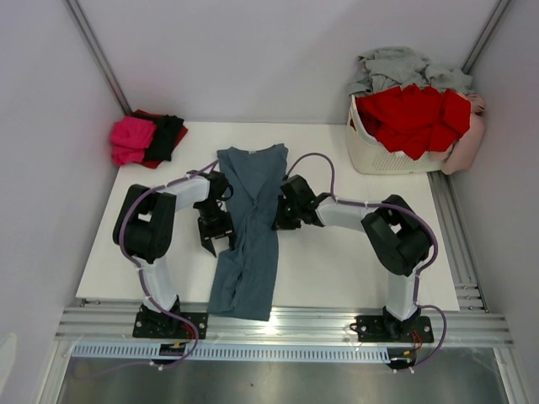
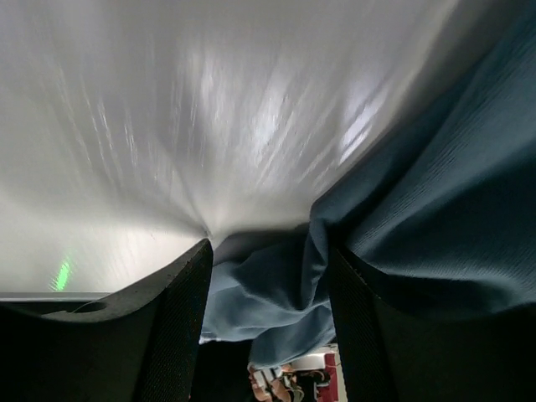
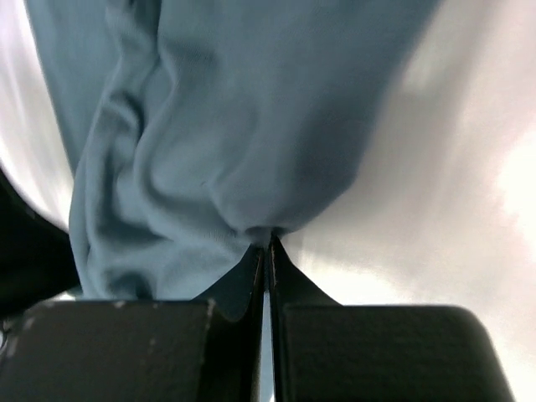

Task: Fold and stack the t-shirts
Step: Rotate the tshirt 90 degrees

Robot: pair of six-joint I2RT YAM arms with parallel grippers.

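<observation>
A slate blue-grey t-shirt [image 1: 247, 231] lies bunched lengthwise down the middle of the table, its hem hanging over the near edge. My left gripper [image 1: 216, 238] is at the shirt's left edge. In the left wrist view it [image 2: 268, 255] is open, with a fold of the blue cloth [image 2: 276, 289] between its fingers [image 2: 172, 331]. My right gripper [image 1: 280, 216] is at the shirt's right edge. In the right wrist view it [image 3: 268, 241] is shut on a pinch of the blue cloth [image 3: 226, 126].
A pile at the back left holds a magenta-pink shirt [image 1: 132, 139] and a black shirt [image 1: 167, 135] over a red one [image 1: 157, 162]. A white lattice basket [image 1: 383, 156] at the back right holds red shirts [image 1: 417, 114] and pale grey cloth [image 1: 404, 67].
</observation>
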